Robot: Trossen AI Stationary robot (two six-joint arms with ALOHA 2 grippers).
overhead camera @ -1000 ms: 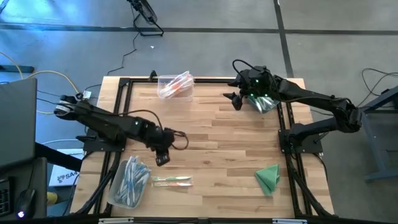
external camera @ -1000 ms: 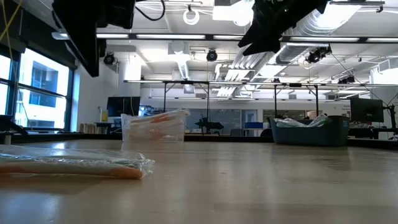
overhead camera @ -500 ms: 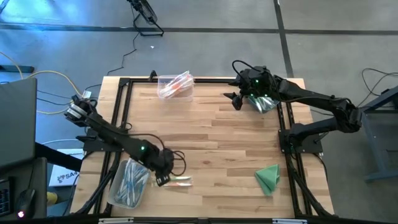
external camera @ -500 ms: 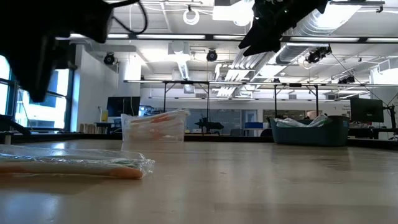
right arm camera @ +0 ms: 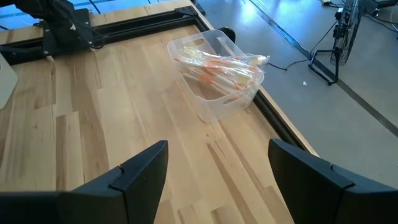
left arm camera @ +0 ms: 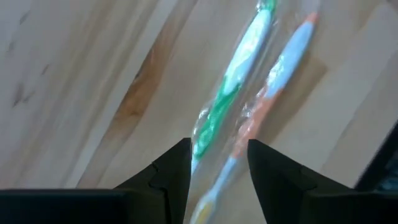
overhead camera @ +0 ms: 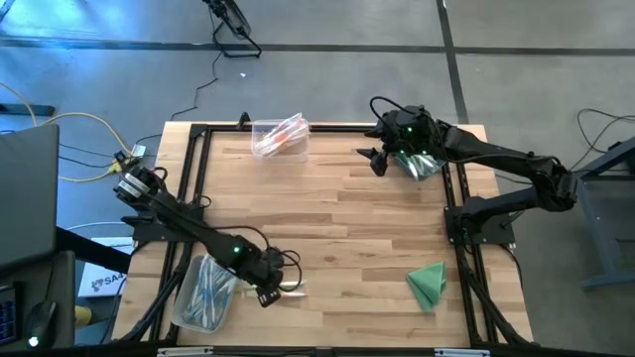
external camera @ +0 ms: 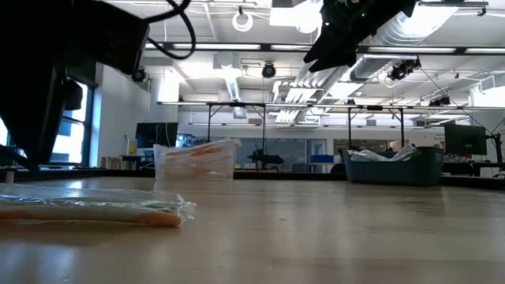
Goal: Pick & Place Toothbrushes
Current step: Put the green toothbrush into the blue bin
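A clear bin [overhead camera: 281,135] at the surface's far edge holds orange toothbrushes [right arm camera: 219,66], and another bin [overhead camera: 203,291] at the near left corner holds blue ones. On the wooden surface [overhead camera: 347,218] lie a wrapped green-and-orange pair [left arm camera: 249,93] beside the near bin and a green cloth [overhead camera: 429,283]; the low view shows a lit workshop behind. Since a second ago the left gripper [left arm camera: 217,165] has dropped to the pair, fingers [left arm camera: 176,168] part-open astride its wrapper, gripping nothing, while the right gripper [right arm camera: 217,168] hangs part-open and empty at the far right.
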